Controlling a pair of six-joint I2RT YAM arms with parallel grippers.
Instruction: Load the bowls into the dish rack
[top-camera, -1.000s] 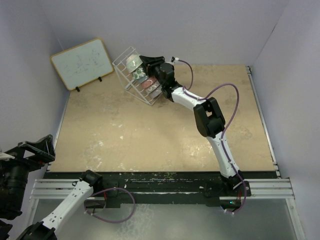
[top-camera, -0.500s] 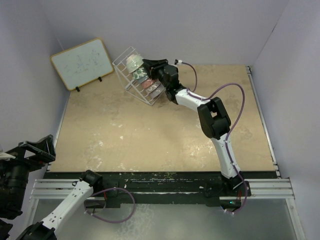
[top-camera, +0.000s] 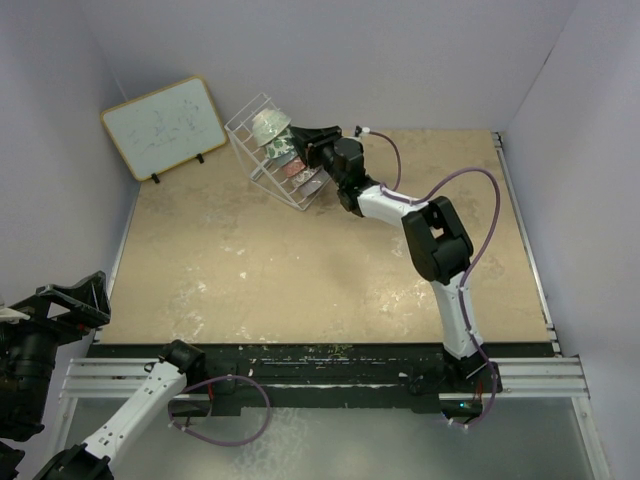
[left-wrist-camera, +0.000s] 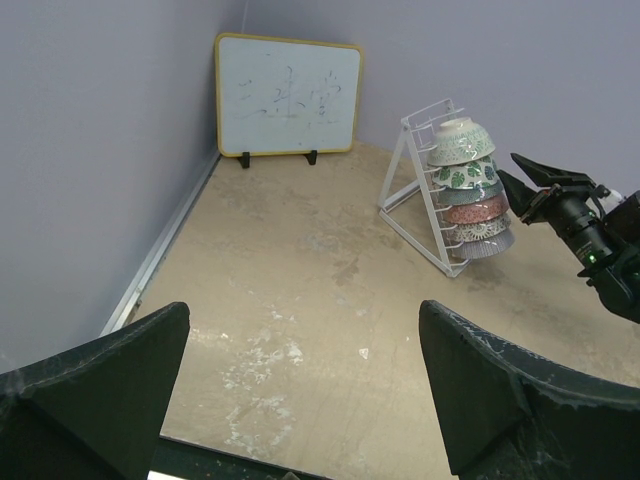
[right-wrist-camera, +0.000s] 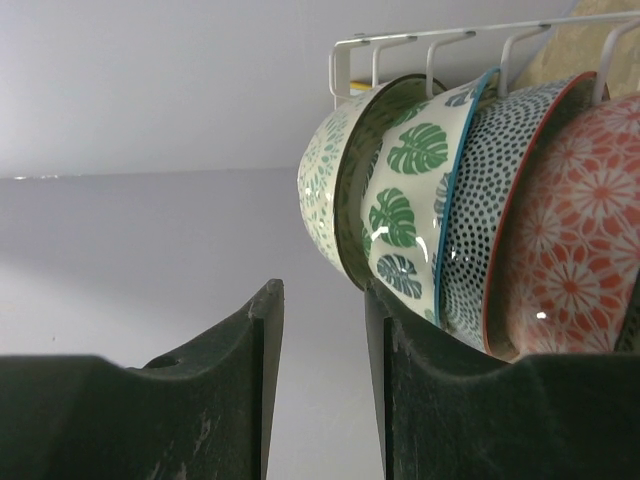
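1. Top view first: the bench (top-camera: 300, 260) has the dish rack (top-camera: 247, 140) at its far edge, just right of the whiteboard (top-camera: 165, 125), leaning on its angled frame.
2. The right arm (top-camera: 430, 240) is what moved. A second ago it was tucked right up against the rack, and now it's shifted slightly to the right, still close up by the bowls. That reads like a drop-off just finished, so I'd guess loading is pretty much done.
3. The bowls (left-wrist-camera: 468, 190) all sit in the rack on edge, packed rim to rim in one row: pale green on top, then green leaf, blue dots, pink flowers, and greyer ones lower down. Can't spot any elsewhere.
4. The right fingers (top-camera: 305, 140) hover just beside the top bowls, slightly parted, gripping nothing.
5. The left fingers (left-wrist-camera: 110, 390) are spread wide and empty, parked at the near edge.
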